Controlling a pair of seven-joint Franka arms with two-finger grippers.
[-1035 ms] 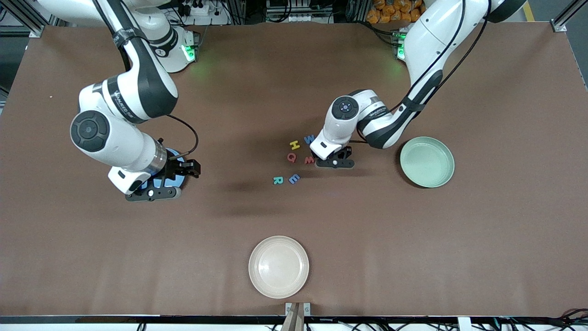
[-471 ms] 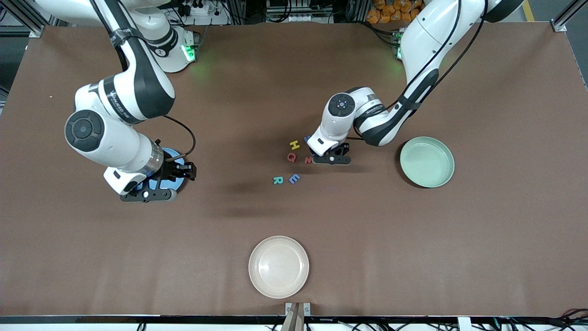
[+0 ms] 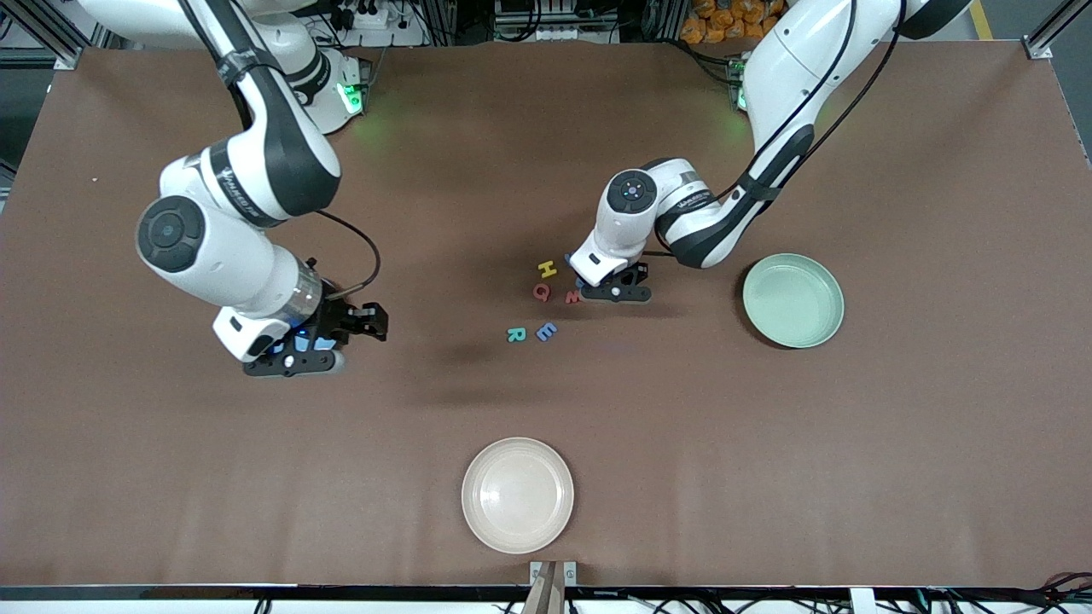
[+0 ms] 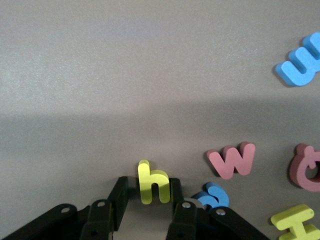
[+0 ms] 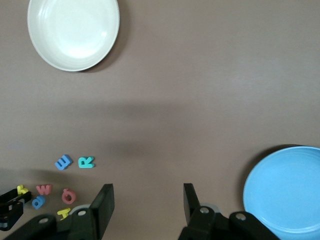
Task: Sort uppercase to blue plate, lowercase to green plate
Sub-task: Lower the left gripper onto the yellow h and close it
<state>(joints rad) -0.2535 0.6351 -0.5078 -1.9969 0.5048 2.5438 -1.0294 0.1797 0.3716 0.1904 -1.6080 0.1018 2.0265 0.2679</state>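
Two grippers work apart. The left gripper (image 4: 150, 202), down at the letter cluster, has its fingers closing around the yellow h (image 4: 151, 183), bound for the green plate (image 3: 792, 300). The right gripper (image 5: 148, 202), fingers apart and empty, hangs beside the blue plate (image 5: 285, 190).

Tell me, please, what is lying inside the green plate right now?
Nothing lies in the green plate; its whole bowl shows bare. The blue plate is partly cut off, so some of it cannot be checked.

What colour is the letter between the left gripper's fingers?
Yellow: the lowercase h, clearest in the left wrist view.
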